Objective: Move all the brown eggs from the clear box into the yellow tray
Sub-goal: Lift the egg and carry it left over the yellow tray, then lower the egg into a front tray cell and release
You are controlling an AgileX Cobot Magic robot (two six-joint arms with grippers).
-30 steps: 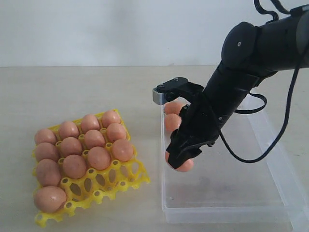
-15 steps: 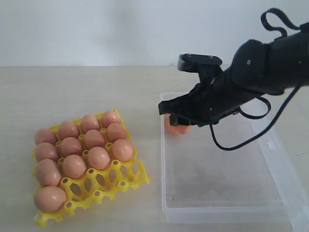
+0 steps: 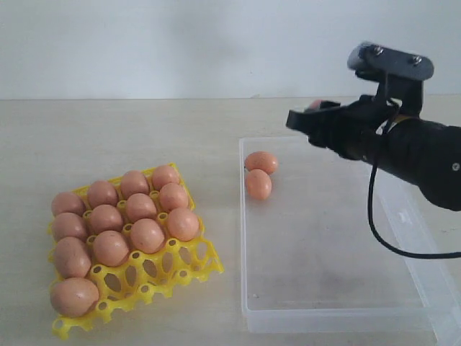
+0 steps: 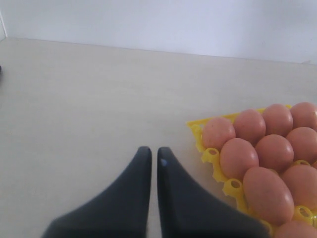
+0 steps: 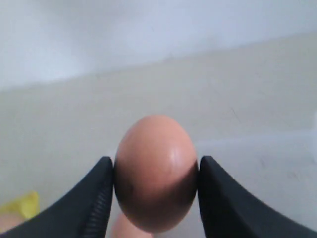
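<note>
The right claw (image 5: 156, 168) pinches one brown egg (image 5: 155, 174) squarely between its fingers. It hangs above the clear box (image 3: 324, 274).

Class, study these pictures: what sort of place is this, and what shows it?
Probably a robotics lab bench, not a kitchen: a pale tabletop against a blank white wall, a right end effector gripping a brown egg, and a yellow tray and clear box laid out.
</note>
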